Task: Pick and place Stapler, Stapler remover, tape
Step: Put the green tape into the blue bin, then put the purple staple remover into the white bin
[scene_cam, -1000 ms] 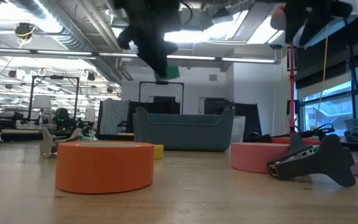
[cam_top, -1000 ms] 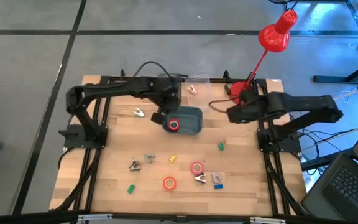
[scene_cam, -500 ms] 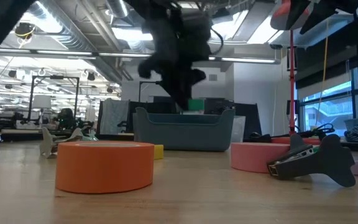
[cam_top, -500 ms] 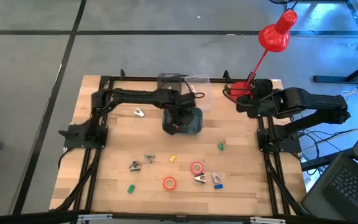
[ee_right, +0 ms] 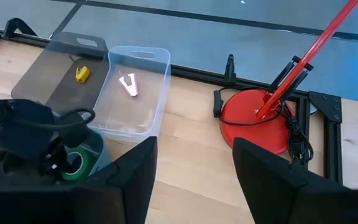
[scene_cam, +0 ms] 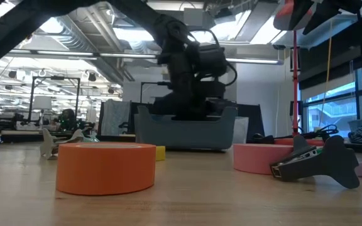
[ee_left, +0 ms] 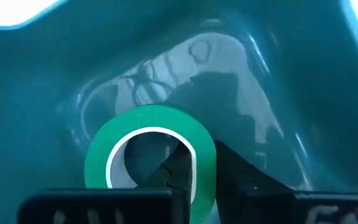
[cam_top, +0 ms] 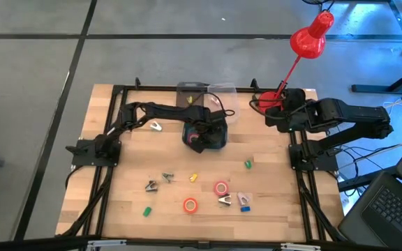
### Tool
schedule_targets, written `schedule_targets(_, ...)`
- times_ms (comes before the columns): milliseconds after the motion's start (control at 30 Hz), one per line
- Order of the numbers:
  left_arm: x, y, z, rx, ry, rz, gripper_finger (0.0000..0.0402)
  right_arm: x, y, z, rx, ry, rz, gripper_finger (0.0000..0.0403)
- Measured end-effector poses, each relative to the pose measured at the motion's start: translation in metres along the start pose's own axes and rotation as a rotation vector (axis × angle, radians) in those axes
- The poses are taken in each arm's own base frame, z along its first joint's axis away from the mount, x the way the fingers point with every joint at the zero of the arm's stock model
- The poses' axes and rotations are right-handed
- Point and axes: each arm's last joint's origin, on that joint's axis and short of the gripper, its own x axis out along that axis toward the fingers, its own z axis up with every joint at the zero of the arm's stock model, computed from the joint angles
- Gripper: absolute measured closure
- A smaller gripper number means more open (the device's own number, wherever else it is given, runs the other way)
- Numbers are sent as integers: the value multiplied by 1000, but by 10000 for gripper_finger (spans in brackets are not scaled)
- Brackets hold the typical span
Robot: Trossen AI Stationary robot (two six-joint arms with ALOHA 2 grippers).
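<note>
my left gripper (ee_left: pixel 194 186) is down inside the grey-blue bin (cam_top: pixel 217 136), fingers clamped on the wall of the green tape (ee_left: pixel 151 149). the right gripper (ee_right: pixel 191 180) waits by the red lamp base (ee_right: pixel 253 118), fingers apart on nothing. the clear box (ee_right: pixel 135 87) holds one pale stapler remover (ee_right: pixel 128 84); a yellow stapler (ee_right: pixel 81 73) lies in the dark box beside it. on the table i count two more rolls – a red tape (cam_top: pixel 220 187) and an orange tape (cam_top: pixel 190 205). the bin's floor shows in the left wrist view.
</note>
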Motion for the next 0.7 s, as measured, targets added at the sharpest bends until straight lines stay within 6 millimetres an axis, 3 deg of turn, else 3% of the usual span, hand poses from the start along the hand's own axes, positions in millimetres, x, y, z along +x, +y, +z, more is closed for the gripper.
schedule_targets(167,4,3,2,-2,-3,43,365,0,0,0,0,0,0,190)
schedule_targets(367,-7,3,5,-48,-66,45,251,0,0,0,-1,7,2,190)
schedule_targets(533,-27,4,10,-54,-73,46,169,0,0,0,0,10,3,190)
schedule_targets(700,-63,5,15,-153,5,35,137,0,0,-1,-2,23,6,190)
